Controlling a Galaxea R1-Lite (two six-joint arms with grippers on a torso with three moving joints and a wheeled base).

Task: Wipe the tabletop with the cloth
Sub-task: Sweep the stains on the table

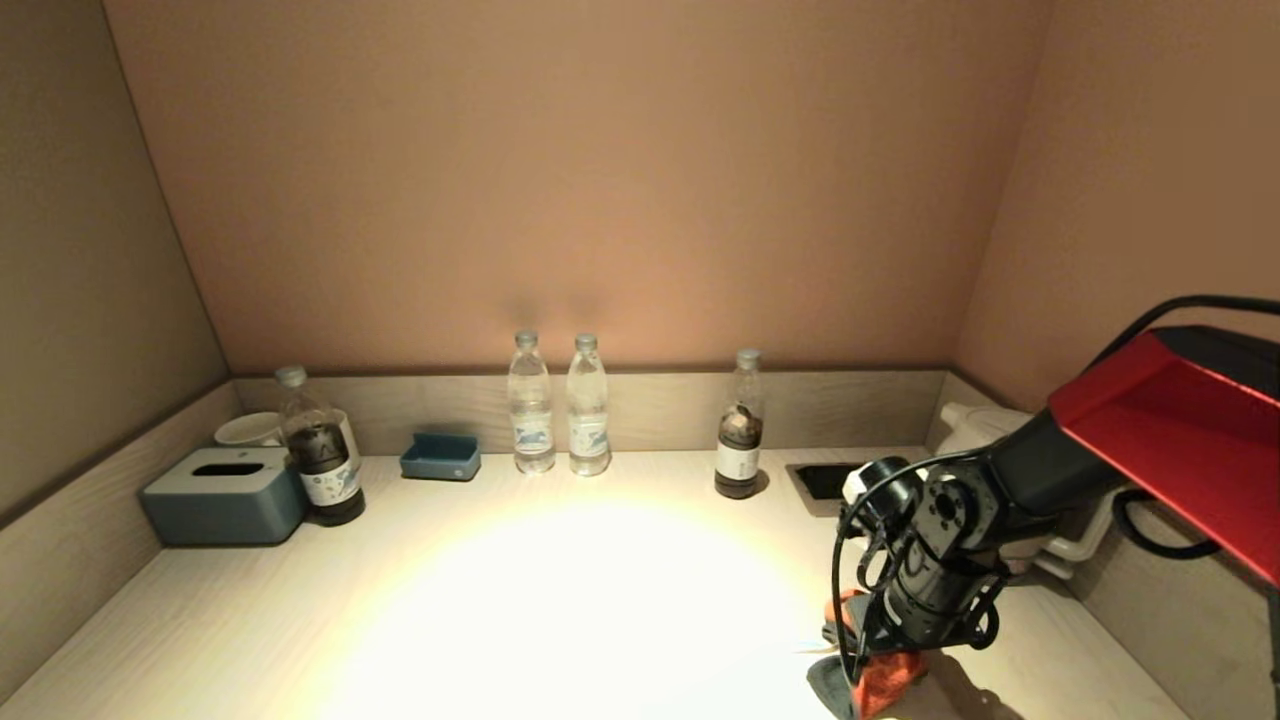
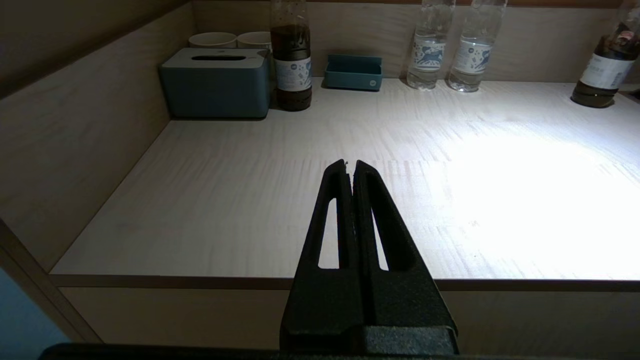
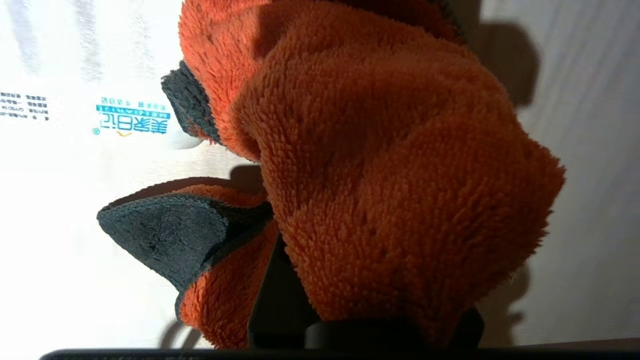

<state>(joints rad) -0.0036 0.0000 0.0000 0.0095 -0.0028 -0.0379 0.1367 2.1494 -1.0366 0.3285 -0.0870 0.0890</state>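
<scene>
The cloth (image 1: pixel 885 675) is fluffy orange with a grey backing and lies bunched on the pale wooden tabletop (image 1: pixel 560 600) near its front right. My right gripper (image 1: pixel 868 652) points down into it. In the right wrist view the cloth (image 3: pixel 380 165) fills most of the picture and is gathered between the fingers (image 3: pixel 280 300), with a grey corner folded out and resting on the tabletop (image 3: pixel 590 150). My left gripper (image 2: pixel 350 165) is shut and empty, parked just before the table's front edge (image 2: pixel 200 282); it does not show in the head view.
Along the back wall stand a blue tissue box (image 1: pixel 225 495), cups (image 1: pixel 250 428), a dark bottle (image 1: pixel 322 450), a small blue tray (image 1: pixel 441 456), two water bottles (image 1: pixel 531 405), another dark bottle (image 1: pixel 740 425), a black recess (image 1: pixel 825 482) and a white kettle (image 1: pixel 985 430).
</scene>
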